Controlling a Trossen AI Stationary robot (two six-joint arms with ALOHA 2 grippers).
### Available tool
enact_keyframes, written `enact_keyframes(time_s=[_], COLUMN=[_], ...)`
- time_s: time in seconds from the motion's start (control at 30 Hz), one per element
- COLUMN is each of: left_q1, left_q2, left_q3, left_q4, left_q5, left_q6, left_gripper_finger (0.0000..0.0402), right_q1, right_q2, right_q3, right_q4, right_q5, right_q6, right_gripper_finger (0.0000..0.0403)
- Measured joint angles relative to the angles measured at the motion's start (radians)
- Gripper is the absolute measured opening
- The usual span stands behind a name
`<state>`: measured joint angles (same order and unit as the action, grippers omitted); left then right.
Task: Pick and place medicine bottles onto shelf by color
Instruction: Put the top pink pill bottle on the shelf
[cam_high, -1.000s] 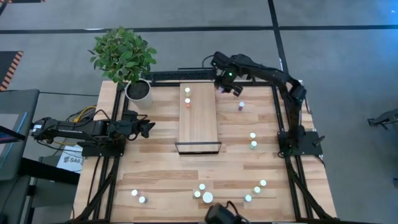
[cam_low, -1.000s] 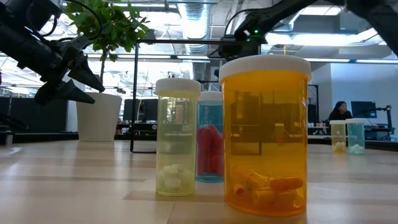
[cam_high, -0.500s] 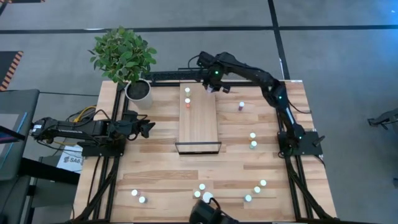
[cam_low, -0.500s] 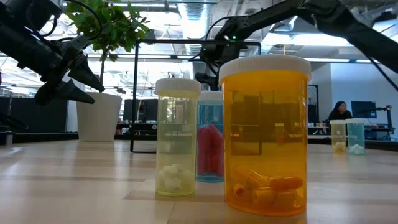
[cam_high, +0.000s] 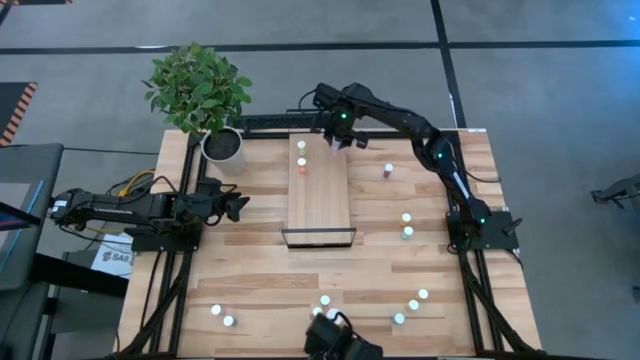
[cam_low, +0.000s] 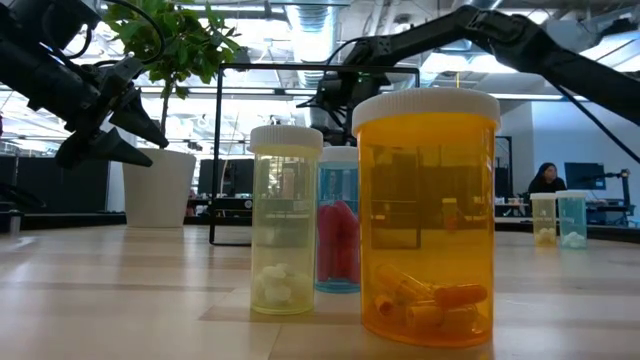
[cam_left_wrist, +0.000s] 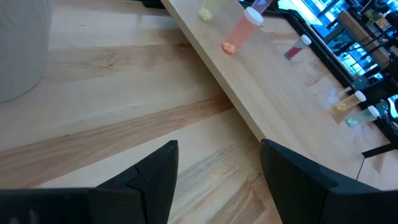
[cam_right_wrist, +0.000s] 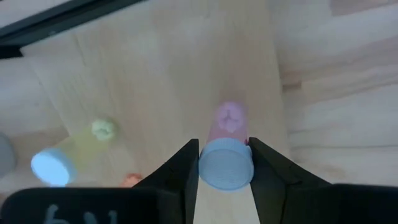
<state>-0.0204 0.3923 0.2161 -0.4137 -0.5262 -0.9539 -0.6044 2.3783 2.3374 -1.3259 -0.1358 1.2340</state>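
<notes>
A: Gripping a pink bottle (cam_right_wrist: 226, 155), the right gripper (cam_right_wrist: 224, 163) has swung over the shelf (cam_right_wrist: 155, 81).
B: Beyond the jaws?
A: Yellow bottle (cam_right_wrist: 71, 152). Placement looks next. Left gripper (cam_left_wrist: 217, 162) waits, open, empty.

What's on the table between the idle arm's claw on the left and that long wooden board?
Nothing: in the high view, bare tabletop separates the open left gripper from the shelf.
</notes>
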Motion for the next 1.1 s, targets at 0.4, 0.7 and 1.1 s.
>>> enact_keyframes(time_s=[0.4, 0.7, 1.1], left_q1=[0.0, 0.0, 0.0], left_q2=[0.0, 0.0, 0.0], left_q3=[0.0, 0.0, 0.0], left_q4=[0.0, 0.0, 0.0], left_q5=[0.0, 0.0, 0.0], left_q6=[0.0, 0.0, 0.0], left_gripper_finger=[0.0212, 0.0212, 0.0212], right_q1=[-0.013, 0.006, 0.039], right_q2=[0.0, 0.0, 0.0], right_q3=[0.0, -0.001, -0.001], right_q4=[0.014, 0.044, 0.094], right_q5=[0.026, 0.029, 0.033], right_q6=[-0.012, 0.027, 0.075], right_gripper_finger=[0.0139, 0.0158, 0.0152])
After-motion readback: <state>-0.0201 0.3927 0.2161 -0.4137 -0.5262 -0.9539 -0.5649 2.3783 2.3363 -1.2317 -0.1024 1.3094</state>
